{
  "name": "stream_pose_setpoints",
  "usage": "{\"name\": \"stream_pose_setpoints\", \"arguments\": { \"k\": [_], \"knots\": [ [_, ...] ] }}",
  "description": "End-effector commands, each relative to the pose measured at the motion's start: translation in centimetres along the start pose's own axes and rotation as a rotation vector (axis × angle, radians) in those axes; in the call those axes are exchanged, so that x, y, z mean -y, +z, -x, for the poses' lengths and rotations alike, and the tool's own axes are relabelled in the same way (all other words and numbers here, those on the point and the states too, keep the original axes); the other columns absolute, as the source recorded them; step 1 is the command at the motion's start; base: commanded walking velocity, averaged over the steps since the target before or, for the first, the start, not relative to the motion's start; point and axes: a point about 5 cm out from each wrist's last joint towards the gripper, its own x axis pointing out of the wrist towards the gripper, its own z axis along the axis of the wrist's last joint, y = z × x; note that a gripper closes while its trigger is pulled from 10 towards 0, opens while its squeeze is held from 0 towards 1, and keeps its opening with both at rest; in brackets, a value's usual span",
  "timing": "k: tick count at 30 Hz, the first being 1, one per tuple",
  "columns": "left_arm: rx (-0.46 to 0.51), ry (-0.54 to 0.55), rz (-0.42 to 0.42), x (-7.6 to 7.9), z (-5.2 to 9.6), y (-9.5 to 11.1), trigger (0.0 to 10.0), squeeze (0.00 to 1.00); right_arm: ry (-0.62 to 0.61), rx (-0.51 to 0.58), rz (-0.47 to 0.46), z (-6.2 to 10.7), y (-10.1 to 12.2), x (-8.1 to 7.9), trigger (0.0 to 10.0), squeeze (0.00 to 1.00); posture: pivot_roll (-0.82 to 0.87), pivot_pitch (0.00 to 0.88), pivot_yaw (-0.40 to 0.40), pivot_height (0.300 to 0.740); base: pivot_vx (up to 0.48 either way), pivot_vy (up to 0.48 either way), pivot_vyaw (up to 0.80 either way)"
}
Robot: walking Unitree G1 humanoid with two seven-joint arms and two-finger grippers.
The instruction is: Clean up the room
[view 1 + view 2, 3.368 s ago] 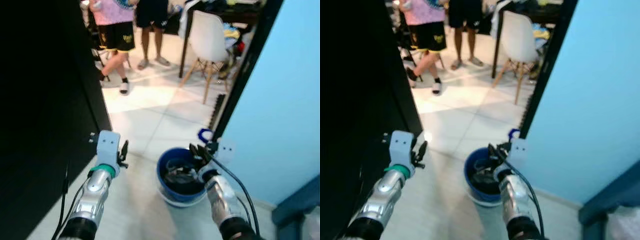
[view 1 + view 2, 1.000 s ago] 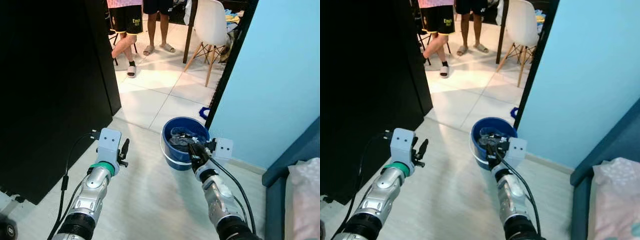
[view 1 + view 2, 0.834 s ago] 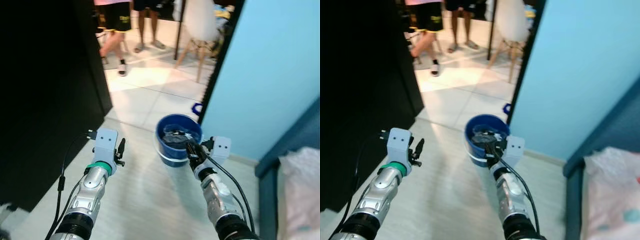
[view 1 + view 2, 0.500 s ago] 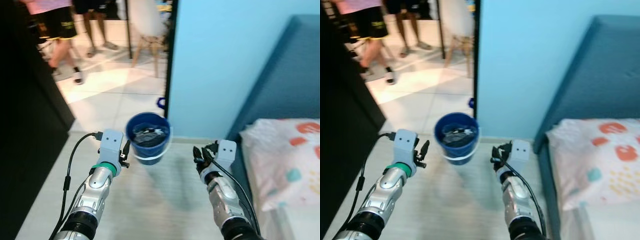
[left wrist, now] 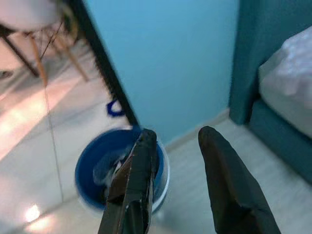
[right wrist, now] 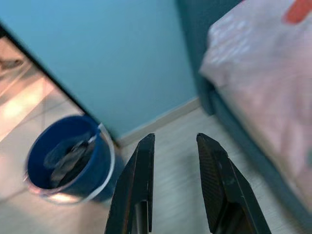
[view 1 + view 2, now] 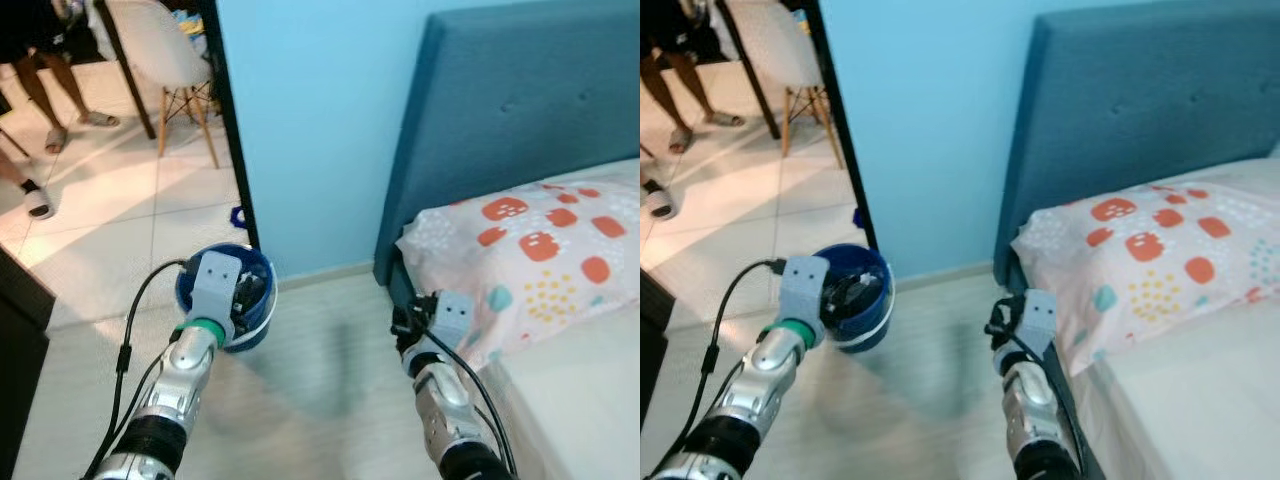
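Both hands spread, empty: left hand (image 5: 178,161) before blue bucket (image 7: 262,300) by doorframe; right hand (image 6: 175,161) beside bed edge (image 7: 1080,390).

A glossy blue plastic bucket (image 7: 262,318) stands on matt pale wood-look floor (image 7: 320,400). The headboard (image 7: 500,110) looks padded cloth; the pillow (image 7: 530,250) is printed fabric.

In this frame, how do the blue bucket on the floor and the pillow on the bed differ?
The blue bucket is a rigid round tub in plain dark blue; the pillow is soft and pale with red and teal spots. The bucket stands on the floor by the doorway and holds dark cloth; the pillow lies on the bed against the blue headboard. Neither gripper touches either one.
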Motion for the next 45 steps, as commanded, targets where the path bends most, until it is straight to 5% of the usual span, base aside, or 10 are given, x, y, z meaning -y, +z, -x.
{"name": "stream_pose_setpoints", "arguments": {
  "k": [1, 6, 10, 13, 23, 38, 42, 45],
  "knots": [
    [-0.033, 0.005, -0.022, -0.7, 0.3, -0.6, 10.0, 0.0, -0.009, -0.015, -0.005, 0.4, -0.7, -0.3, 10.0, 0.0, 0.06, 0.0, 0.178, 0.74, 0.0, 0.0, -0.8],
    [-0.025, 0.006, -0.045, -1.4, 0.2, -0.1, 10.0, 0.0, -0.036, 0.0, 0.004, 0.6, -0.8, 0.1, 10.0, 0.0, 0.07, 0.0, 0.195, 0.74, 0.0, 0.0, -0.8],
    [-0.057, 0.031, 0.016, -1.3, 0.2, -1.0, 10.0, 0.0, -0.077, 0.008, -0.018, 0.5, -0.5, 0.7, 10.0, 0.0, 0.05, 0.0, 0.161, 0.74, 0.0, 0.0, -0.8],
    [-0.109, 0.043, 0.08, -0.4, 0.7, -2.7, 10.0, 0.0, -0.043, 0.009, 0.022, 0.3, -0.5, -0.1, 10.0, 0.0, 0.03, 0.0, 0.14, 0.74, 0.0, 0.0, -0.8],
    [-0.18, -0.005, 0.092, 1.9, 1.2, -4.2, 10.0, 0.0, -0.047, 0.017, 0.047, 0.5, -0.6, -0.2, 10.0, 0.0, 0.03, 0.0, 0.135, 0.74, 0.0, 0.0, -0.8],
    [-0.235, 0.071, 0.092, 0.1, 1.6, -5.4, 10.0, 0.0, -0.076, 0.033, 0.067, 0.5, -0.6, -0.1, 10.0, 0.0, 0.03, 0.0, 0.155, 0.74, 0.0, 0.0, -0.8],
    [-0.201, 0.082, 0.092, -0.3, 1.1, -4.6, 10.0, 0.0, -0.089, 0.012, 0.067, 0.6, -0.9, 0.2, 10.0, 0.0, 0.04, 0.0, 0.148, 0.74, 0.0, 0.0, -0.8],
    [-0.145, 0.08, 0.014, -0.5, 1.0, -4.0, 10.0, 0.0, -0.096, -0.004, 0.056, 0.8, -1.2, 0.5, 10.0, 0.0, 0.03, 0.0, 0.154, 0.74, 0.0, 0.0, -0.8]
  ]
}}
